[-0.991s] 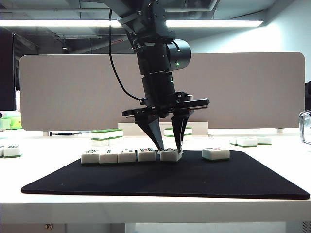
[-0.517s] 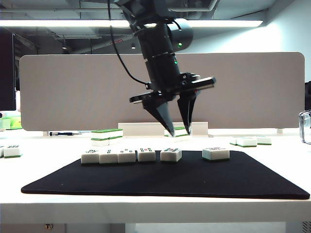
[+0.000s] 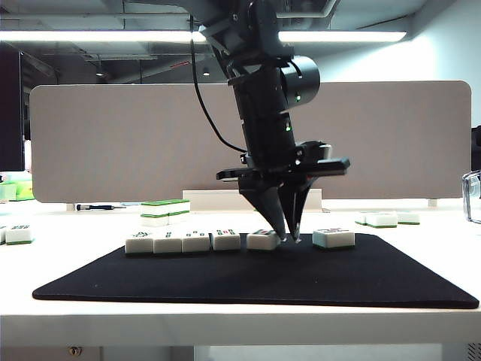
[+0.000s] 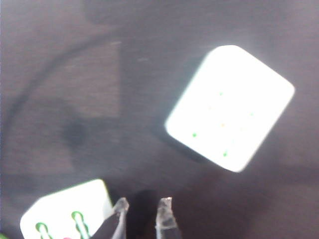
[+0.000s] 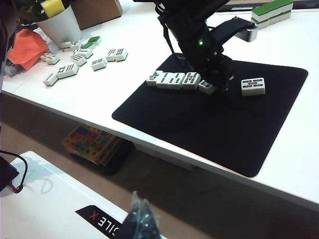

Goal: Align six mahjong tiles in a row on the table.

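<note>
Exterior view: left gripper (image 3: 290, 238) is lowered onto the black mat (image 3: 255, 282), fingers nearly together, empty.
Tiles: four tiles (image 3: 183, 241) are lined up; fifth tile (image 3: 263, 240) beside fingertips; sixth tile (image 3: 333, 238) apart.
Right gripper (image 5: 141, 215): closed, away from mat.

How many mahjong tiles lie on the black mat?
6. Four tiles sit touching in a row at the mat's left, a fifth tile just right of them beside the left gripper, and a sixth tile stands apart further right. None seem hidden.
</note>
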Motion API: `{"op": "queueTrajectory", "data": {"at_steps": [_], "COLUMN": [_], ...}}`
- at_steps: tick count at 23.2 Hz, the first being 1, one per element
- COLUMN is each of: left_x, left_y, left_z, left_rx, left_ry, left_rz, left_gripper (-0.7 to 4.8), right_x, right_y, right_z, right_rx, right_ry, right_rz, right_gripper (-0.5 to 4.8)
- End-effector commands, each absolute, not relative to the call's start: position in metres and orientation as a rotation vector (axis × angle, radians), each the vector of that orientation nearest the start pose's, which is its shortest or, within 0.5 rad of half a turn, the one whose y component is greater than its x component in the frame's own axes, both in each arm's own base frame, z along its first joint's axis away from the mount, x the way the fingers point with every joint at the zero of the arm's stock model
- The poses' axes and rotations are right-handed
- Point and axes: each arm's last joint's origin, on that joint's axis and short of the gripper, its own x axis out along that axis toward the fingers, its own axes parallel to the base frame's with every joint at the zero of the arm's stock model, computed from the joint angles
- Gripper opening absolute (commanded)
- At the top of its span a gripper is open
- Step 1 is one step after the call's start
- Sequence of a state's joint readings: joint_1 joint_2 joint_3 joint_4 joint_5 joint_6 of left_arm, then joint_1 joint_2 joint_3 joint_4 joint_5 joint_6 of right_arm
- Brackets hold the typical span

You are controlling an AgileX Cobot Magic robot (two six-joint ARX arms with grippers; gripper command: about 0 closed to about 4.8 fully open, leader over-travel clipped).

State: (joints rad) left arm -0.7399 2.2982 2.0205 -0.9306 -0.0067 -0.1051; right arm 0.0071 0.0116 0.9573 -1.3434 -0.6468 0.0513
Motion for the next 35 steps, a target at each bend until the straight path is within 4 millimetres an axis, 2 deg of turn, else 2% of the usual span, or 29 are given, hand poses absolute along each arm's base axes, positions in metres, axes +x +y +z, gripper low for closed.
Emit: {"op": "queueTrajectory", "data": {"at_steps": [1, 13, 19, 21, 23, 26, 29, 30, 31, 32, 35], "left_x": [0.357, 0.356, 0.356, 0.355, 0.354, 0.353, 0.35, 0.352, 0.352, 0.353, 0.357], "left_y": [-0.325, -0.319, -0.319, -0.319, -0.32, -0.325, -0.332, -0.334, -0.335, -0.337, -0.342], "left_z": [0.203, 0.202, 0.209, 0.222, 0.239, 0.238, 0.232, 0.23, 0.229, 0.228, 0.223], "left_rx": [0.375, 0.379, 0.349, 0.333, 0.382, 0.461, 0.567, 0.596, 0.595, 0.58, 0.552], "left_ry": [1.148, 1.169, 1.153, 1.111, 1.033, 0.995, 0.952, 0.925, 0.914, 0.9, 0.865], "left_rz": [-0.548, -0.379, -0.38, -0.4, -0.544, -0.758, -0.849, -0.878, -0.897, -0.927, -0.96], "left_gripper": [0.79, 0.79, 0.79, 0.79, 0.8, 1.03, 2.49, 3.26, 3.58, 3.75, 3.73], "right_x": [-0.068, -0.068, -0.068, -0.068, -0.068, -0.068, -0.068, -0.068, -0.068, -0.068, -0.068], "right_y": [0.017, 0.017, 0.017, 0.017, 0.017, 0.017, 0.017, 0.017, 0.017, 0.017, 0.017], "right_z": [0.306, 0.305, 0.305, 0.305, 0.305, 0.305, 0.305, 0.305, 0.305, 0.305, 0.305], "right_rx": [0.163, 0.165, 0.165, 0.165, 0.165, 0.165, 0.165, 0.165, 0.165, 0.165, 0.165], "right_ry": [0.371, 0.377, 0.377, 0.377, 0.377, 0.377, 0.377, 0.377, 0.377, 0.377, 0.377], "right_rz": [0.638, 0.638, 0.638, 0.638, 0.638, 0.638, 0.638, 0.638, 0.638, 0.638, 0.638], "right_gripper": [-0.01, -0.01, -0.01, -0.01, -0.01, -0.01, -0.01, -0.01, -0.01, -0.01, -0.01]}}
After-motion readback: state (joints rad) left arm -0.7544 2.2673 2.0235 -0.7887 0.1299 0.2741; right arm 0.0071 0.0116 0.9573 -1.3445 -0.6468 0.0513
